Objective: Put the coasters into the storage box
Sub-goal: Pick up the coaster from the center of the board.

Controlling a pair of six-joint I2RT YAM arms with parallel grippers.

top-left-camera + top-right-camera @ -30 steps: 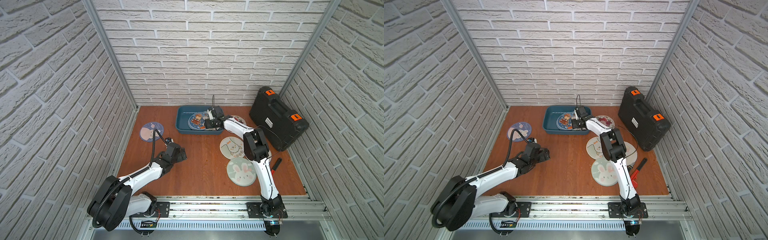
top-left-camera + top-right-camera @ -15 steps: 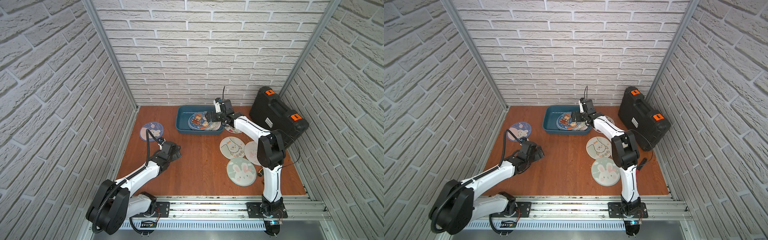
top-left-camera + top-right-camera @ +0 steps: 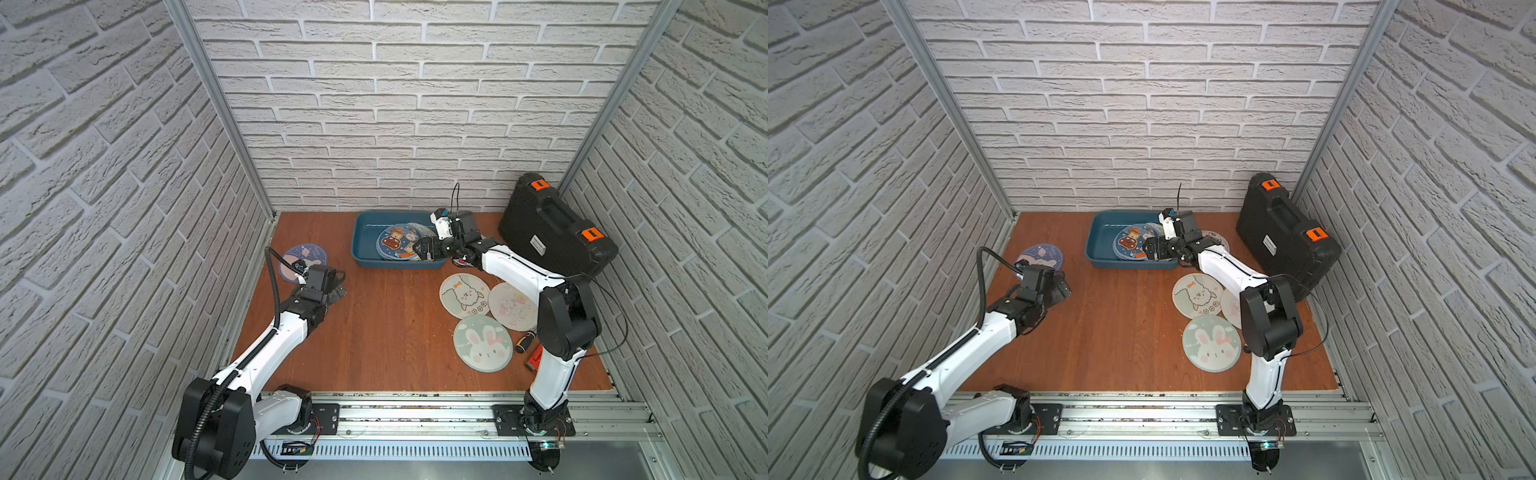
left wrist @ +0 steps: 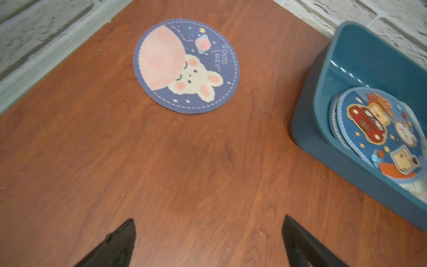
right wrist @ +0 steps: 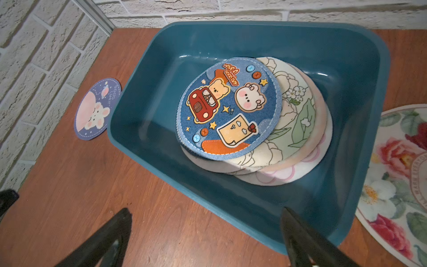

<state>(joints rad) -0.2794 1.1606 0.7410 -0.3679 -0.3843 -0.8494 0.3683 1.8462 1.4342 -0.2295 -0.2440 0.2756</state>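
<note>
Reddish wooden desk [image 3: 386,332], white brick walls. Both pincers gape wide, empty: left pincer [image 4: 209,219] over bare wood near a navy bunny coaster [image 4: 184,67], right pincer [image 5: 205,210] above the front edge of the teal storage box [image 5: 254,41], which holds a stack of coasters [image 5: 228,108]. Three pastel coasters [image 3: 482,343] lie on the desk near a black case [image 3: 552,228].

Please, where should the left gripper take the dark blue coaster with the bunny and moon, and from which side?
Probably its rim nearest the left gripper, coming down steeply from that side. The dark blue coaster is thin and lies flat on the table, alone, so only an edge pinch, one finger slipped beneath, seems workable.
</note>
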